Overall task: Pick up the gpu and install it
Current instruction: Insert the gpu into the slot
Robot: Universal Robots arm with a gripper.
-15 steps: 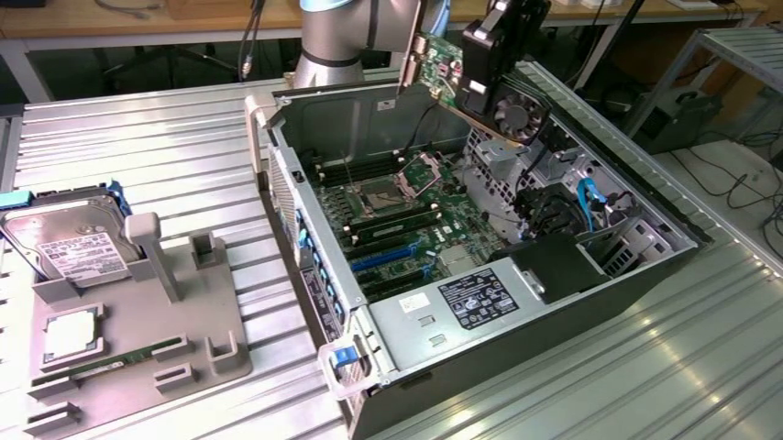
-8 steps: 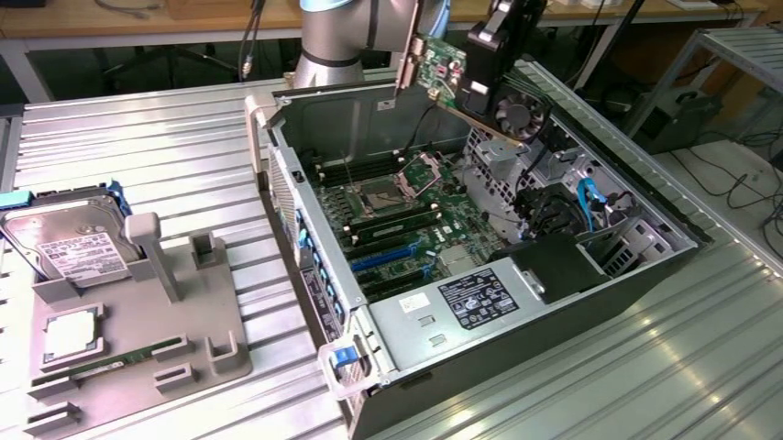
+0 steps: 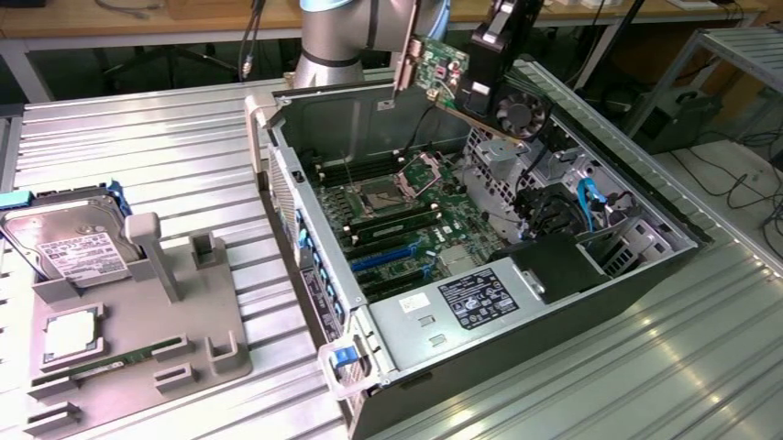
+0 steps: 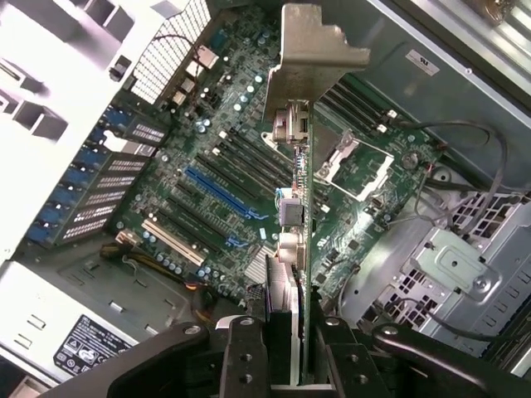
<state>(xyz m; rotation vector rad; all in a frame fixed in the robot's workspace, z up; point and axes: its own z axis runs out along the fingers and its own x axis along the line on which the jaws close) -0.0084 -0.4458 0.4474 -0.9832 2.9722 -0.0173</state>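
Your gripper [image 4: 292, 348] pinches gpu [image 3: 438, 62] by its edge, aloft over open computer case [image 3: 284, 183]. Watch: card may tilt in the pinch, bracket [image 4: 315, 41] snag case wall, connector miss blue slot [image 4: 217, 192].

Gpu [image 3: 441, 62] above case [image 3: 355, 115]: green board, silver bracket. Gripper [image 4: 286, 352]: blk. Case: grey metal, perforated grille on side wall. Inside case: green mobo [image 3: 416, 206] w/ blue + blk slots; silver PSU [image 3: 416, 316] w/ blk label; blue cable [image 3: 589, 197]. Outside case: silver HDD [image 3: 73, 243] w/ white label, grey fixture [image 3: 135, 339], ribbed silver table [image 3: 147, 147].
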